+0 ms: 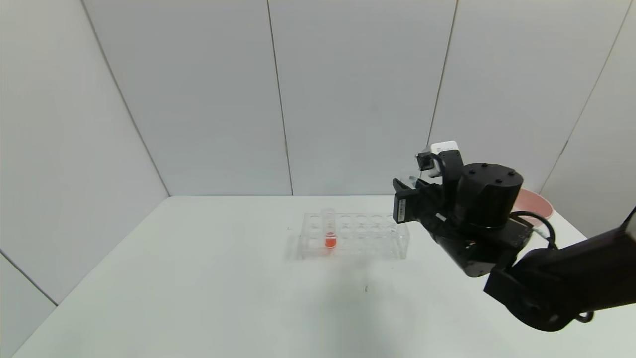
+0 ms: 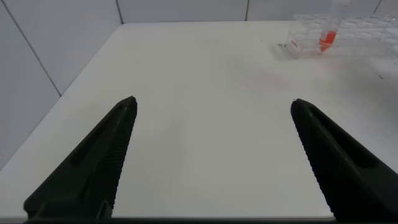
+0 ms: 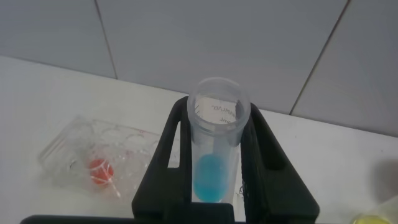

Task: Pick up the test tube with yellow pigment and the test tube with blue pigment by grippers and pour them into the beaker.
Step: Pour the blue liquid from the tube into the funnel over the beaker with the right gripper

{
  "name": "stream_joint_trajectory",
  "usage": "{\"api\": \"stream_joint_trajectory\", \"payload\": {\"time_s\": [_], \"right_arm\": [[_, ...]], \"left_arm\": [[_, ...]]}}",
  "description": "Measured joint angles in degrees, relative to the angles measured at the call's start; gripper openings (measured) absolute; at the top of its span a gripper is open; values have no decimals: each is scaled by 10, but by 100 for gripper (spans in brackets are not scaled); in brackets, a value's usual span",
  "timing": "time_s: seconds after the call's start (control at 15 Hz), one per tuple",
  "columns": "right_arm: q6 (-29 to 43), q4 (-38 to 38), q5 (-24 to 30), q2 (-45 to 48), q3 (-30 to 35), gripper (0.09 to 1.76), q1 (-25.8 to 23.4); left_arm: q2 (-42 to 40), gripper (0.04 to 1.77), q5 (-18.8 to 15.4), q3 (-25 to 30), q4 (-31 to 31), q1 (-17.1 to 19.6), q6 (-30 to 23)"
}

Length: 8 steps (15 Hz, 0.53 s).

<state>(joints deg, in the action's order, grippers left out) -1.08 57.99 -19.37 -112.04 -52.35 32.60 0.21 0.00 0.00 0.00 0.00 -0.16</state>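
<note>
Head view: right gripper [image 1: 410,191] raised above the white table [image 1: 208,278], past the right end of the clear tube rack [image 1: 354,235], fingers mostly hidden behind the wrist body. Just a pale rim of a clear tube showing at the fingertips. Rack near the middle of the table, holding one upright red-tinted tube [image 1: 330,229] in a slot toward its left end; other visible slots bare. Pink bowl [image 1: 534,205] at the far right of the table, partly hidden behind the right arm. Left arm out of sight here. Beaker not made out in this view.

Left wrist view: left gripper [image 2: 211,162] low over bare table, well away from the rack [image 2: 348,34], fingers [image 2: 93,168] spread wide apart with nothing between them. Red-tinted tube [image 2: 328,37] seen far off in the rack.

Right wrist view: right gripper [image 3: 214,171] clamped on the test tube with blue pigment [image 3: 216,149], one finger [image 3: 163,163] pressed against each side of the tube. Tube upright between the fingers, open mouth toward the camera, blue liquid pooled at its lower end. Rack [image 3: 99,155] on the table beyond and to one side, red tube [image 3: 98,171] in it. Yellow patch [image 3: 373,218] at the picture's edge; too little showing to tell what it is.
</note>
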Motion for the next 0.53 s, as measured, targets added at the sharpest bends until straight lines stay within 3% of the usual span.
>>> {"api": "stream_joint_trajectory", "payload": {"time_s": [0.2,0.33,0.53], "right_arm": [[1,-69,183,80,60,51,-63],[0,-110,314,130,101,51,-127],[-17,-187,460,185,119,51,-236]], "left_arm": [[0,176,0,0,0,0,0],[0,176,0,0,0,0,0],[0,176,0,0,0,0,0]]}}
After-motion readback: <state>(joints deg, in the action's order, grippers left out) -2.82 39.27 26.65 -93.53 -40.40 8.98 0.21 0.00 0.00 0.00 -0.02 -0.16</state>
